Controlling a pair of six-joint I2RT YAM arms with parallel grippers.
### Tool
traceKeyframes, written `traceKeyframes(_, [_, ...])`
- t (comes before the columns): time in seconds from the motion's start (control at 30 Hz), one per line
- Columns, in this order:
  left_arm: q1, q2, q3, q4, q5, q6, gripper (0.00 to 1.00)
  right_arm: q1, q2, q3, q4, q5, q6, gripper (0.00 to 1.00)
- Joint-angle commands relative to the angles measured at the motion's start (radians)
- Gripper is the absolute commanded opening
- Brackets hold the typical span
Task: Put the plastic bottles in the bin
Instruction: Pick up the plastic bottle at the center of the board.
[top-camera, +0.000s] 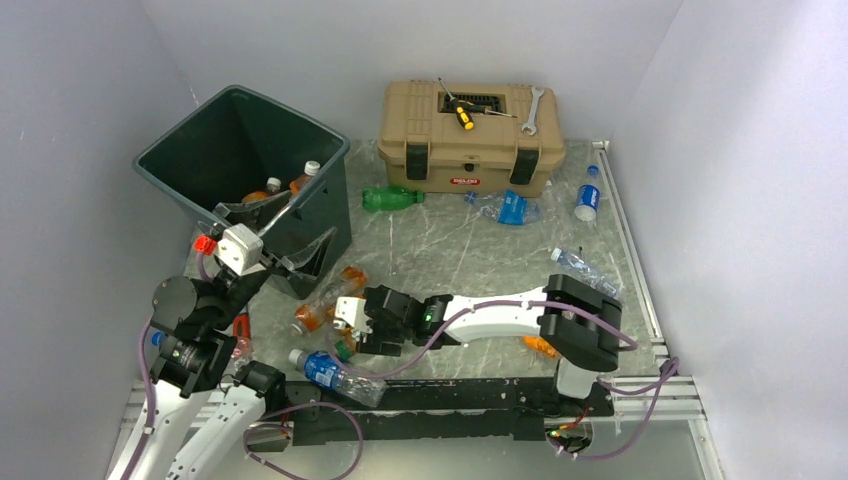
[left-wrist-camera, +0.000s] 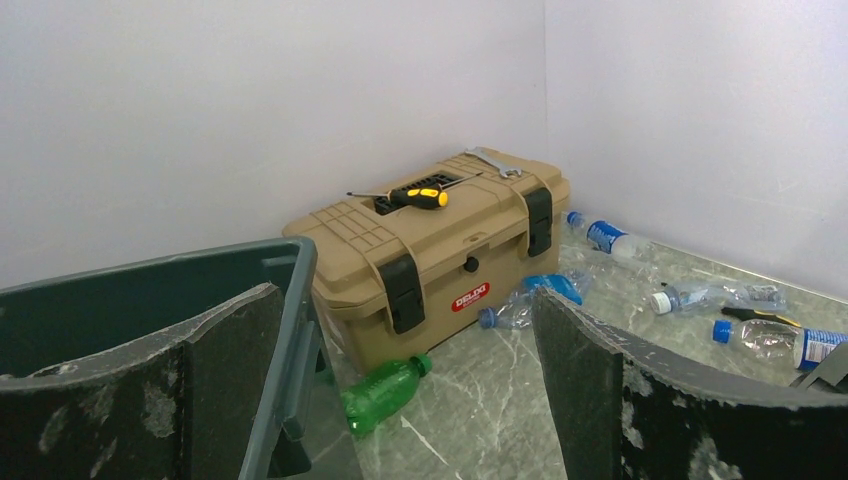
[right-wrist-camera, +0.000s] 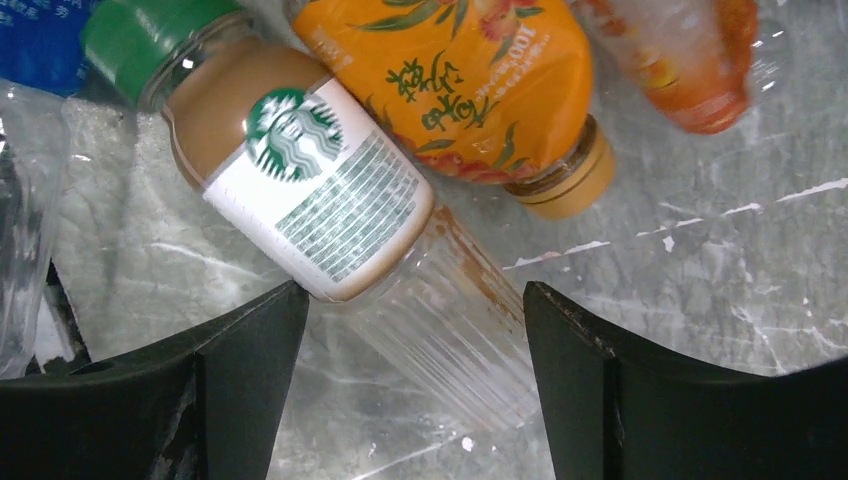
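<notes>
The dark green bin (top-camera: 240, 150) stands at the back left with orange bottles (top-camera: 287, 185) inside. My left gripper (top-camera: 278, 235) is open and empty at the bin's near corner; its wrist view shows the bin rim (left-wrist-camera: 200, 268) and a green bottle (left-wrist-camera: 385, 392) on the floor. My right gripper (top-camera: 347, 322) is open, low over a bottle cluster. Its fingers (right-wrist-camera: 250, 370) straddle the clear base of a green-capped, white-labelled coffee bottle (right-wrist-camera: 320, 190) without touching it. An orange-labelled bottle (right-wrist-camera: 470, 80) lies just beyond.
The tan toolbox (top-camera: 468, 135) with a screwdriver and wrench on it stands at the back. Loose bottles lie around: green (top-camera: 390, 198), crushed blue-labelled (top-camera: 510, 208), blue-labelled (top-camera: 587, 200), clear (top-camera: 580, 265), orange (top-camera: 540, 347), and blue-labelled (top-camera: 325, 370) near the arm bases.
</notes>
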Motion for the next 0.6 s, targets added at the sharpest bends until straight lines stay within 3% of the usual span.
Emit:
traceKeyframes(0.0, [-0.003,0.000,-0.011,0.046,-0.019,-0.008,0.99,0.005,0.052,-0.026,0.019,-0.006,0.014,0.82])
traceKeyframes(0.3, [-0.003,0.005,-0.017,0.050,-0.023,-0.009,0.99,0.005,0.048,-0.046,0.041,0.043,0.021,0.79])
traceKeyframes(0.57, [-0.003,0.007,-0.020,0.057,-0.023,-0.012,1.00,0.043,-0.139,-0.167,0.003,0.109,0.127,0.47])
